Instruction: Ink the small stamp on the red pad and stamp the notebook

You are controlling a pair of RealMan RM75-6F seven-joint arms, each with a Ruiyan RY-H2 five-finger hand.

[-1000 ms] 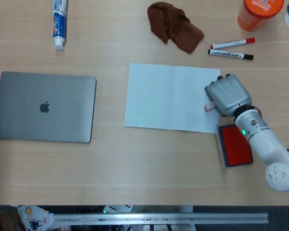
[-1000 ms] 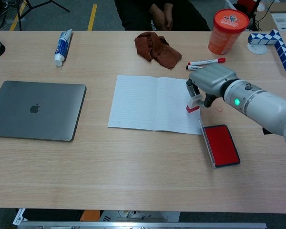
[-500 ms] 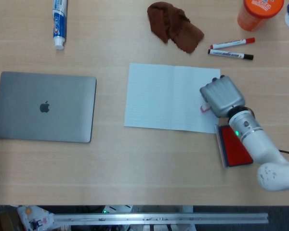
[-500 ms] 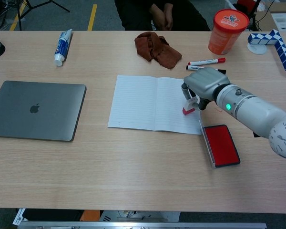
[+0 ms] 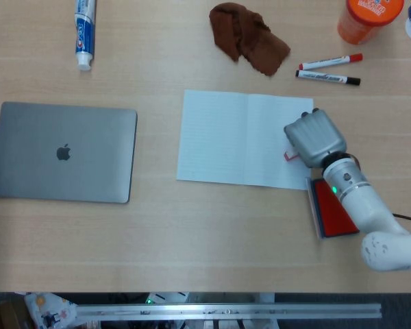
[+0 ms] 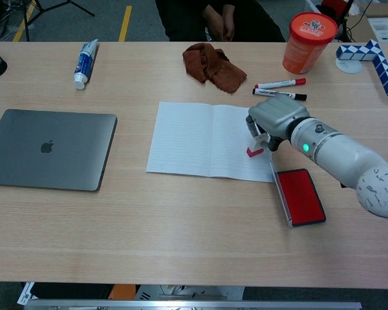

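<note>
A pale wooden counter (image 6: 181, 226) carries everything. The right robot hand (image 6: 276, 120), pinching the small stamp (image 6: 255, 150), has come down a little over the notebook (image 6: 200, 139)'s right page, just behind the red pad, with the stamp's red base close to the paper.

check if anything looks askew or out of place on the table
The brown cloth lies crumpled rather than folded, and the two markers lie loose beside it. The right hand holds the small stamp over the open notebook, and it looks slightly tilted. Nothing is spilled or damaged.
</note>
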